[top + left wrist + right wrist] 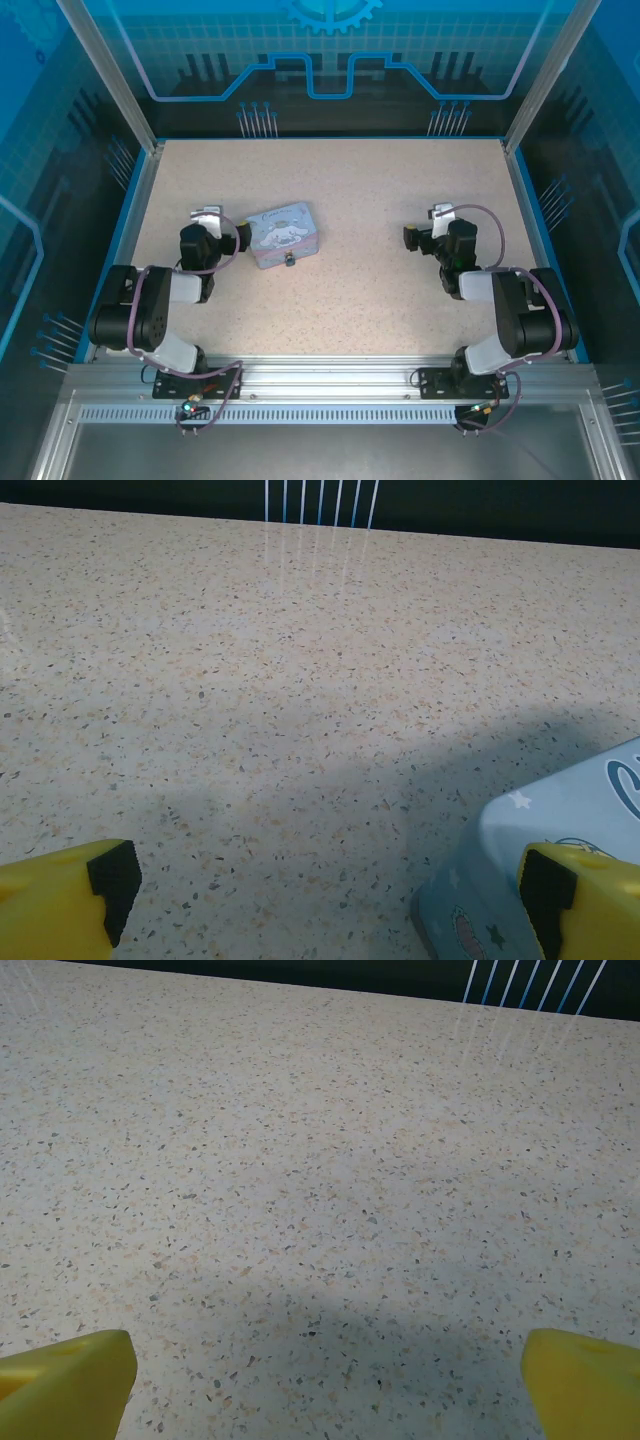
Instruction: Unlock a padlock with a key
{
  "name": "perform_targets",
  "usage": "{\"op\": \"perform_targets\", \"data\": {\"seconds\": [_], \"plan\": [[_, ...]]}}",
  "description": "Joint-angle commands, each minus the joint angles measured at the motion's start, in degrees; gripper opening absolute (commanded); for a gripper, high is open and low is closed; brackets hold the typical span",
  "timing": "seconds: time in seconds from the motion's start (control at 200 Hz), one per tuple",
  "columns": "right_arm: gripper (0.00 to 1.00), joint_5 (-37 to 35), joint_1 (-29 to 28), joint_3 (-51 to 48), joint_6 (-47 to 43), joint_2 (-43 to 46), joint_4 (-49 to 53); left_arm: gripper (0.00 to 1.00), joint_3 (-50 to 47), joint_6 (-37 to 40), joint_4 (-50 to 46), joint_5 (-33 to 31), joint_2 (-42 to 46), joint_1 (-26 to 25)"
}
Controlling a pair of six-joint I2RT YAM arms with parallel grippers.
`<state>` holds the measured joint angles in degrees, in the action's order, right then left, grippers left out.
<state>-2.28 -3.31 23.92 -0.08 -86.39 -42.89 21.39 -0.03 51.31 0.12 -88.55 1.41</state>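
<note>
Overhead view: speckled beige table (pixel 380 300) inside a blue-walled enclosure, with a pastel blue-pink tin box (pixel 283 230) lying flat just left of centre, slightly skewed to the frame. Tiny dark padlock (pixel 290 260) at the middle of the tin's lower edge, touching it or all but touching; too small to tell whether shackle shut or open. Left arm (pixel 150 305) folded at lower left, wrist reaching up to just left of the tin, near it but apart. Right arm (pixel 520 310) mirrored at lower right, wrist at centre right, well apart from tin and padlock, bare table between. Left wrist view: left jaws spread wide and empty, yellow fingers (pixel 55 905) tipped with black pads (pixel 115 875) at the two lower corners of the frame. Rounded corner of the tin poking in at lower right, just beside and partly behind the right-hand finger, a white star and cartoon print on its pale blue skin; touching or not, cannot tell. Speckled surface between the fingers, a soft shadow across the lower half. Right wrist view: right jaws likewise wide apart and empty, yellow fingertips (pixel 60 1380) at lower left and lower right, speckled table between them, dark wall with thin bluish-white stripes along the top edge at upper right.
</note>
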Motion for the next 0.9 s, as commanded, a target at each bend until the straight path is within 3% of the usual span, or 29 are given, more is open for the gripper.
{"op": "perform_targets", "data": {"seconds": [0.0,0.72,0.895], "plan": [[1.0,1.06,0.42,1.08,-0.5,0.1,0.09,0.99,0.76,-0.37,0.56,1.51,-0.14,0.44],[1.0,2.86,1.5,0.82,0.06,0.32,-0.37,0.99,0.77,-0.31,0.4,1.28,-0.19,0.3],[1.0,-0.76,1.72,8.62,2.74,10.28,19.9,0.99,0.38,-2.91,-1.23,-5.2,2.77,0.35]]}}
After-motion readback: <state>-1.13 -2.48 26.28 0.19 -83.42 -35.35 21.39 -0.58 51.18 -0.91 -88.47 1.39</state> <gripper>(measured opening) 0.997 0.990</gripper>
